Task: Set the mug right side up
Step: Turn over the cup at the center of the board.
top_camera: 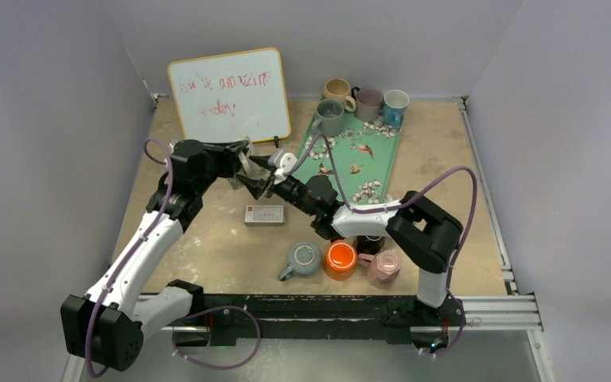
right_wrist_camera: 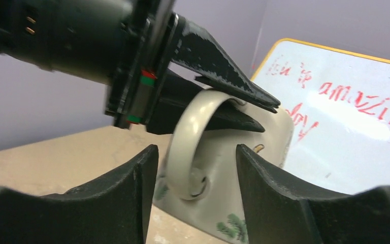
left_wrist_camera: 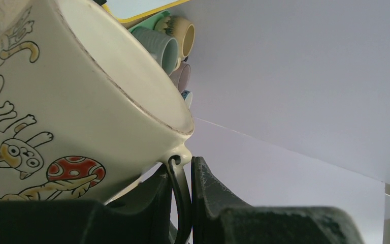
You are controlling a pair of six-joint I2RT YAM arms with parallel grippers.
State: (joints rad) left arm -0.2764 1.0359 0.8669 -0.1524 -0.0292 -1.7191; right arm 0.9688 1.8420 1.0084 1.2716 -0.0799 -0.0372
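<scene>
We see the mug [left_wrist_camera: 91, 101] in smooth, glossy cream-glazed ceramic, our right fingers [right_wrist_camera: 117, 203] in matt, grainy black plastic, the table [top_camera: 223, 247] of worn matt wood, the whiteboard [top_camera: 231, 95] shiny

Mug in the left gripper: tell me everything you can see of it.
Cream glazed ceramic mug, printed with cartoon cats, a red spotted mushroom and green sprigs, with a thin brown line along the rim. It is tilted, neither upright nor inverted, and seems to be held off the table between the two arms. The left gripper is shut on its loop handle, one finger through the loop. The right gripper is open, its fingers flanking the handle without visible contact.
</scene>
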